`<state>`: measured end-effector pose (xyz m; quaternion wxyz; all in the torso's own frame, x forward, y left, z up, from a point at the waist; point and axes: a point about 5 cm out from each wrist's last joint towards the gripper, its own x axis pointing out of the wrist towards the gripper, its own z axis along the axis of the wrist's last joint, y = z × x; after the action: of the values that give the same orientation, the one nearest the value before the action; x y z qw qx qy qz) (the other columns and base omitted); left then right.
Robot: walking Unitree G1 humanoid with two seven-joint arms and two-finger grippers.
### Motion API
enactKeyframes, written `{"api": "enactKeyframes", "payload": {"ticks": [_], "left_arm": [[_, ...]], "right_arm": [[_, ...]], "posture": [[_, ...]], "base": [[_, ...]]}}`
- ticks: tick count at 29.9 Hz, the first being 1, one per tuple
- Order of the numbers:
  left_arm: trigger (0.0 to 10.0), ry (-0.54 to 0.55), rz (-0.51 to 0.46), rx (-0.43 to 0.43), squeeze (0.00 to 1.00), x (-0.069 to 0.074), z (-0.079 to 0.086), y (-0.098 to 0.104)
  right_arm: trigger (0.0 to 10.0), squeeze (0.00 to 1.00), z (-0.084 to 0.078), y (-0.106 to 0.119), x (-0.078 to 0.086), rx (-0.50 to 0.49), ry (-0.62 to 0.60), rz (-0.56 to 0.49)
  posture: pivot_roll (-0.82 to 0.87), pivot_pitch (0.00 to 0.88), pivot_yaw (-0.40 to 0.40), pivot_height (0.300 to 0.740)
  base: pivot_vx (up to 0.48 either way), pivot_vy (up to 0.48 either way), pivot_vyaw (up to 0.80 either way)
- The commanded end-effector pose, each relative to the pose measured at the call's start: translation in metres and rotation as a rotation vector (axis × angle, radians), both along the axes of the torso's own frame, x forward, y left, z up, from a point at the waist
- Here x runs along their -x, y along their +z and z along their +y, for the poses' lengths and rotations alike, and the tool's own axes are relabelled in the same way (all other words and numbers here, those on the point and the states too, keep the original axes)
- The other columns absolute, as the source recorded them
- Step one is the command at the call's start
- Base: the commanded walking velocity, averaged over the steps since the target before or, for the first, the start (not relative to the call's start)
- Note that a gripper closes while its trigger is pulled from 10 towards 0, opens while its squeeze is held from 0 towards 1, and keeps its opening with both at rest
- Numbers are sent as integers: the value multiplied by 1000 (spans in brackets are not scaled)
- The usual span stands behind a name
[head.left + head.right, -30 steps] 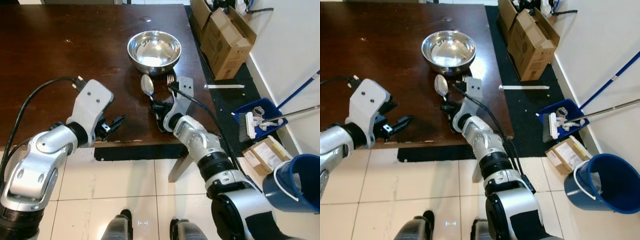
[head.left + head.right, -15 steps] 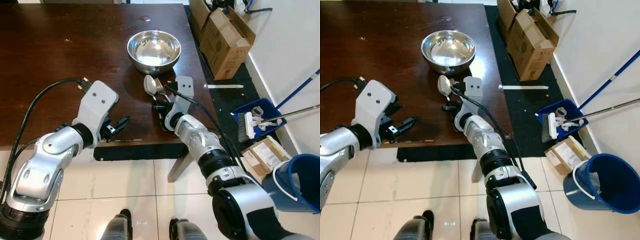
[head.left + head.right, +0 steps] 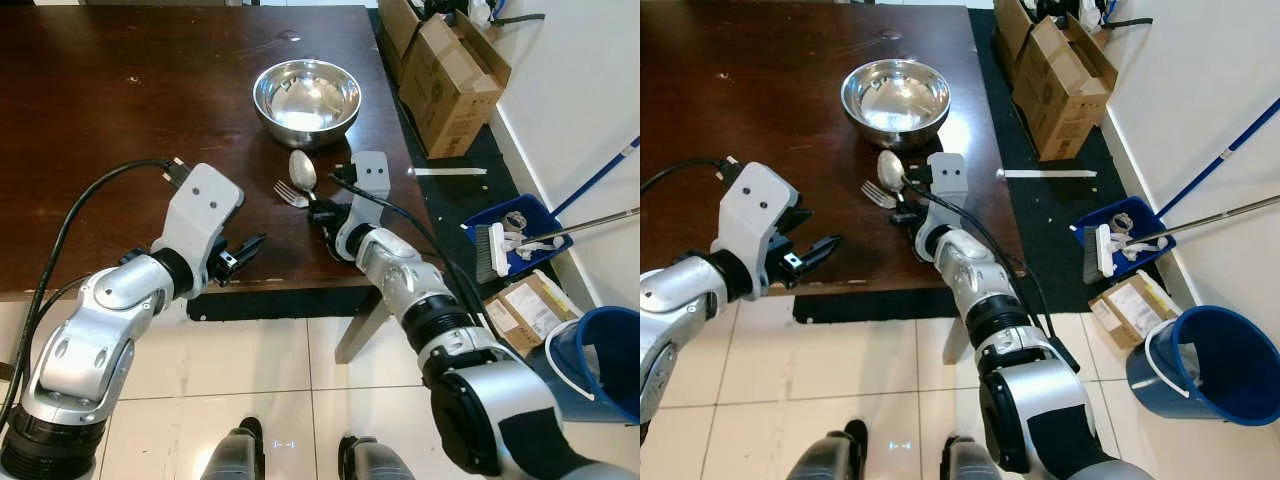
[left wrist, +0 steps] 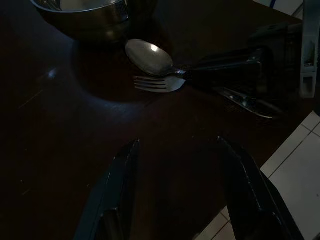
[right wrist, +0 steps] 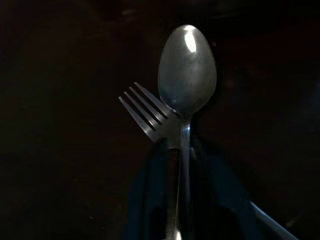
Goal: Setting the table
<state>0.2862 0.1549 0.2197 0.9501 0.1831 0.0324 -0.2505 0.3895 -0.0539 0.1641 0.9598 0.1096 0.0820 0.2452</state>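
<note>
A steel bowl (image 3: 307, 100) stands on the dark wooden table (image 3: 120, 120), toward its right side. Just in front of the bowl, my right gripper (image 3: 323, 209) is shut on the handle of a spoon (image 3: 303, 170), and a fork (image 3: 291, 193) lies under it. The spoon's bowl (image 5: 187, 70) points toward the steel bowl, and the fork's tines (image 5: 145, 112) splay out to its left. My left gripper (image 3: 247, 248) hovers open over the table's front edge, left of the cutlery. Nothing lies between its fingers (image 4: 120, 175).
The table's right edge is close to the cutlery. Cardboard boxes (image 3: 450, 70) stand on the floor beyond it. A blue dustpan with a brush (image 3: 510, 240), a small box (image 3: 530, 310) and a blue bucket (image 3: 600, 365) lie to the right. White tiles lie below the front edge.
The fork has swung from the right of the spoon to its left, lying under the spoon. The left arm has shifted slightly to the right.
</note>
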Motion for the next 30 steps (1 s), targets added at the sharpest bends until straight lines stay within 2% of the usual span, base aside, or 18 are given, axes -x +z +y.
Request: {"api": "enactKeyframes", "payload": {"ticks": [1, 2, 7, 10, 11, 12, 14, 16, 18, 19, 22, 25, 30], "left_arm": [[10000, -12, 6, -1, 0, 1, -4, -2], [10000, -13, 4, 1, 0, 0, -5, -2], [10000, -18, 1, 9, 0, -2, -8, -3], [10000, -22, -1, 17, 0, -3, -10, -4], [10000, -22, -1, 17, 0, -3, -10, -4], [10000, -24, -1, 20, 0, -3, -11, -4], [10000, -24, -1, 20, 0, -3, -12, -4], [10000, -24, -1, 26, 0, -4, -12, -5], [10000, -24, -1, 30, 0, -5, -13, -6], [10000, -24, -1, 30, 0, -5, -13, -6], [10000, -31, -2, 36, 0, -6, -16, -6], [10000, -39, -2, 39, 0, -8, -18, -6], [10000, -45, -4, 36, 0, -10, -18, -5]], "right_arm": [[10000, 1000, -2, -15, 4, 44, -1, 45], [10000, 0, -2, -12, 3, 76, 7, 14], [10000, 0, -4, 0, 4, 215, 57, -113], [10000, 0, -19, 2, 7, 366, 75, -200], [10000, 0, -19, 2, 7, 366, 75, -200], [10000, 0, -35, -1, 10, 451, 75, -234], [10000, 0, -40, -2, 12, 475, 75, -241], [10000, 0, -67, -10, 17, 529, 49, -233], [10000, 0, -91, -17, 22, 539, 4, -207], [10000, 0, -91, -17, 22, 539, 4, -207], [10000, 0, -117, -26, 28, 543, -66, -172], [10000, 0, -126, -34, 33, 531, -95, -140], [10000, 0, -119, -36, 34, 464, -83, -129]], "posture": [[25, 183, 22, 740], [21, 177, 22, 740], [5, 166, 21, 740], [-9, 158, 19, 740], [-9, 158, 19, 740], [-16, 155, 18, 740], [-16, 155, 18, 740], [-30, 149, 20, 740], [-34, 147, 23, 740], [-34, 147, 23, 740], [-41, 144, 31, 740], [-44, 141, 44, 740], [-37, 136, 52, 740]], "base": [[0, 0, 0], [0, 0, 0], [0, 0, 0], [0, 0, 0], [0, 0, 0], [0, 0, 0], [0, 0, 0], [0, 0, 0], [0, 0, 0], [0, 0, 0], [0, 0, 0], [0, 0, 0], [0, 0, 0]]}}
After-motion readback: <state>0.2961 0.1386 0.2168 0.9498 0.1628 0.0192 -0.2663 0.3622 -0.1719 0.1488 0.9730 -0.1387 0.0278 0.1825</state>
